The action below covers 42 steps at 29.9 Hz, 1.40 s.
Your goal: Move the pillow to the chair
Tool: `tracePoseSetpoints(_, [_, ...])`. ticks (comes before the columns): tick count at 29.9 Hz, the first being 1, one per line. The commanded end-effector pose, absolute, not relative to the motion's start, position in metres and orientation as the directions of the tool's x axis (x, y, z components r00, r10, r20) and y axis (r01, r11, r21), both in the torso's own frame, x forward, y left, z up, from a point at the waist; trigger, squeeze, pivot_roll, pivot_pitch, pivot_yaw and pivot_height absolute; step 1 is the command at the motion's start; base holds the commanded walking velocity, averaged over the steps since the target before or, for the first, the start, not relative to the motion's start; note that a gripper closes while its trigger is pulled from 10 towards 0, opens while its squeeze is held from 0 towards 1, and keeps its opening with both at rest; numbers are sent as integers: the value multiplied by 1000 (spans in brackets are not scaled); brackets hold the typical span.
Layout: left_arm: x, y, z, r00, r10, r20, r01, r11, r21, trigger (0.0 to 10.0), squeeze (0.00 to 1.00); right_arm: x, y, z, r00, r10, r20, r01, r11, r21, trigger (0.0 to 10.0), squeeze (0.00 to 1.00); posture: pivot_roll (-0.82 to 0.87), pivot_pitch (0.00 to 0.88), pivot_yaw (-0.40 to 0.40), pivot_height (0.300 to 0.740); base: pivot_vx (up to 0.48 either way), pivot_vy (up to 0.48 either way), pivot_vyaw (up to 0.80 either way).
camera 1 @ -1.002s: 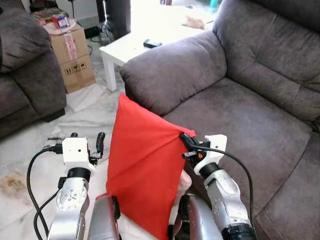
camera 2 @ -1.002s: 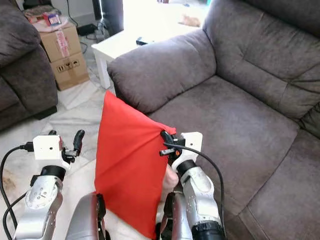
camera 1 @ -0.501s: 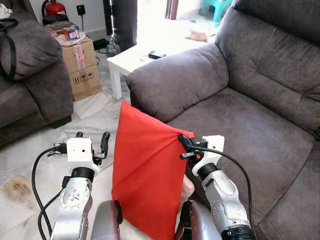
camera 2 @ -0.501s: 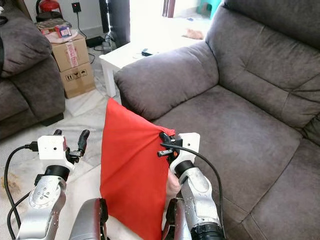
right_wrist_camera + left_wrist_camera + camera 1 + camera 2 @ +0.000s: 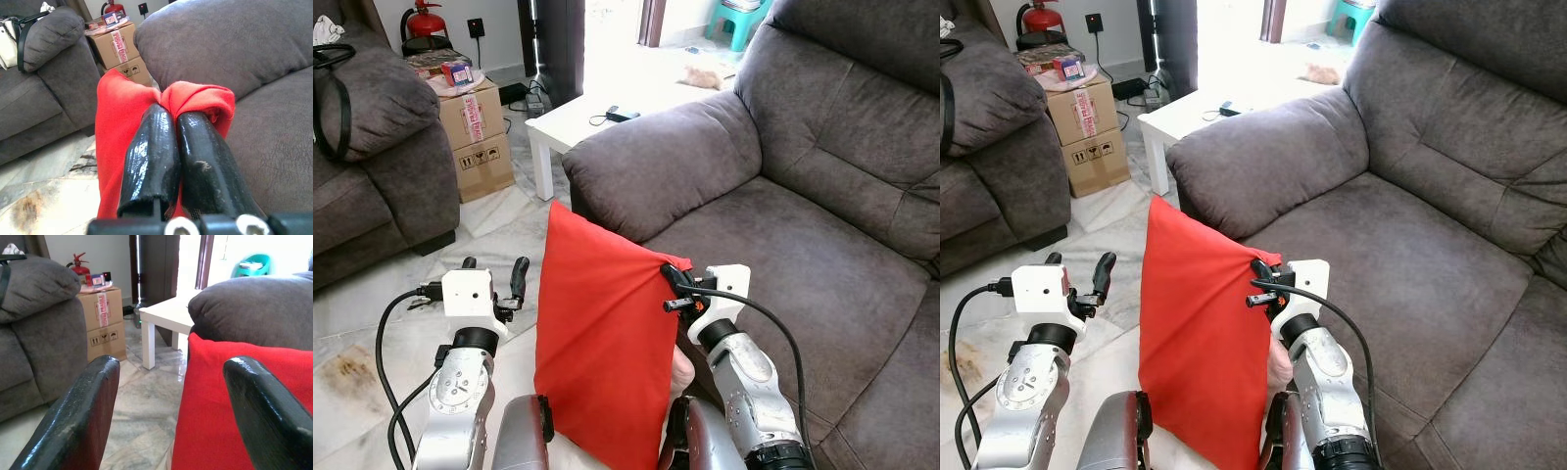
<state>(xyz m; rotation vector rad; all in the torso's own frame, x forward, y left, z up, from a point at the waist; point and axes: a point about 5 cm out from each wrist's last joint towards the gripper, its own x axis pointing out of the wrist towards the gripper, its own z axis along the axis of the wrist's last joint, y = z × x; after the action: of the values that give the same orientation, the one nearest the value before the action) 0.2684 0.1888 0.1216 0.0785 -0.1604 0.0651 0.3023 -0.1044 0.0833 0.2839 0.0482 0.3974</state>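
Observation:
A red pillow (image 5: 602, 333) hangs in front of me, held up by one bunched corner. My right gripper (image 5: 672, 277) is shut on that corner, and in the right wrist view its two black fingers (image 5: 161, 147) press together on red cloth (image 5: 195, 98). My left gripper (image 5: 494, 274) stands open to the pillow's left, not touching it; its fingers (image 5: 73, 421) are spread with the pillow's edge (image 5: 230, 396) beside one of them. The big grey armchair (image 5: 803, 225) lies just ahead and to the right, its seat (image 5: 783, 264) bare.
The chair's padded arm (image 5: 666, 157) rises right behind the pillow. A white low table (image 5: 597, 108) stands beyond it, a cardboard box (image 5: 475, 132) and a second grey sofa (image 5: 372, 147) to the left. Marble floor (image 5: 372, 323) lies under my left arm.
The camera has tilted up, so more of the room's far side shows. The right gripper keeps its hold on the pillow corner; both arms stay about where they were.

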Motion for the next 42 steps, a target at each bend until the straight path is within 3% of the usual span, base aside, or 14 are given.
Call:
tracePoseSetpoints(1, [270, 187, 121, 986, 46, 162, -59, 995, 75, 10000, 0, 313, -111, 122, 920, 350, 180, -385, 891, 239, 10000, 0, 168, 20, -106, 594, 0, 0, 0])
tracePoseSetpoints(23, [269, 187, 121, 985, 62, 161, -74, 995, 70, 10000, 0, 316, -109, 124, 921, 347, 177, -382, 892, 241, 10000, 0, 163, 68, -112, 729, 0, 0, 0])
tracePoseSetpoints(42, [269, 191, 124, 984, 66, 168, -79, 994, 75, 10000, 0, 318, -108, 123, 923, 341, 176, -377, 893, 246, 10000, 0, 177, 67, -103, 740, 0, 0, 0])
